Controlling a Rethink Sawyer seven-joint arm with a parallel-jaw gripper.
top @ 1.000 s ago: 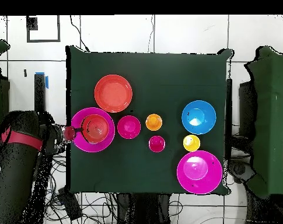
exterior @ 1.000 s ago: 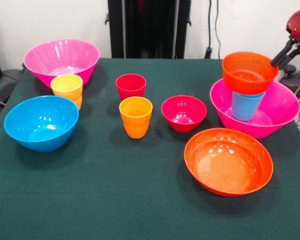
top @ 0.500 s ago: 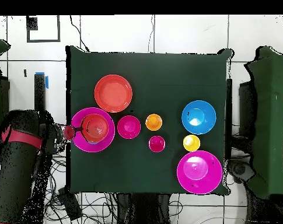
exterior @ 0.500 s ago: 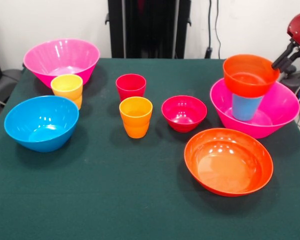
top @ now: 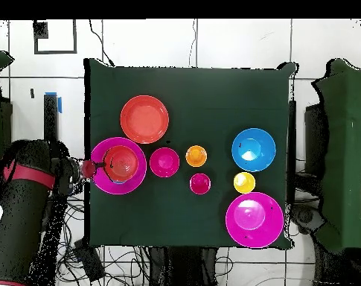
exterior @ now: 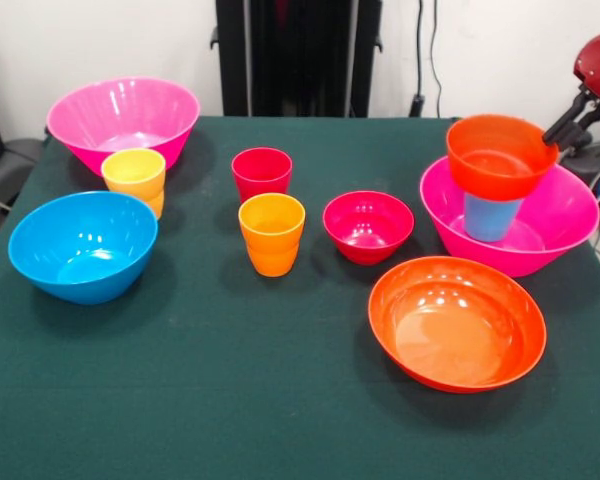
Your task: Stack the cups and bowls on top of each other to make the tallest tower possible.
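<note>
Tower begun: small orange bowl (exterior: 500, 152) set on blue cup (exterior: 492, 214) inside pink bowl (exterior: 525, 228). Gripper (exterior: 560, 127) is placed at the orange rim; fingers are closed on it. Seven pieces are left loose on table (exterior: 230, 400).

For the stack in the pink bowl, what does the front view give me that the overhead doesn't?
Front only: the blue cup under the small orange bowl, so the layers show. Overhead only: the arm beside the table's edge, and the small orange bowl centred in the pink bowl. Both: the gripper at that bowl's rim, and the other cups and bowls standing loose.
</note>
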